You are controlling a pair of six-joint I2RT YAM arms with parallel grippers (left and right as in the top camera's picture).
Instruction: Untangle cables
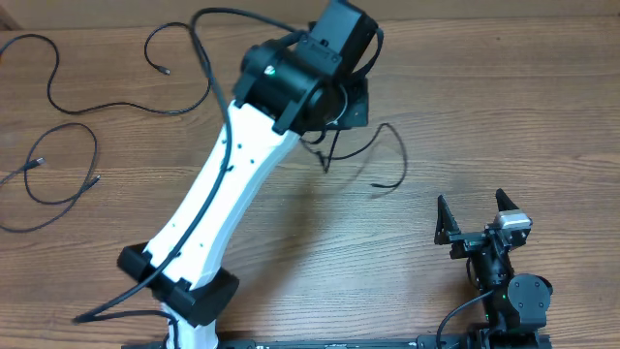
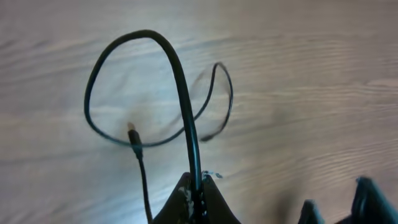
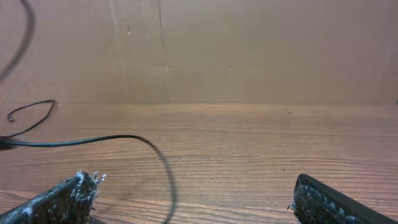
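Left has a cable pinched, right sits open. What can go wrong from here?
The cable crosses itself in a loop just past the left gripper; pulling may cinch it into a knot. The grip is partway along the cable, and it may slip out. The right gripper is open and far off, so nothing anchors the cable; it may just drag.

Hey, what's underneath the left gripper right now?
The left gripper pinches a cable that loops over the wooden table. From overhead, the wrist covers the grip itself.
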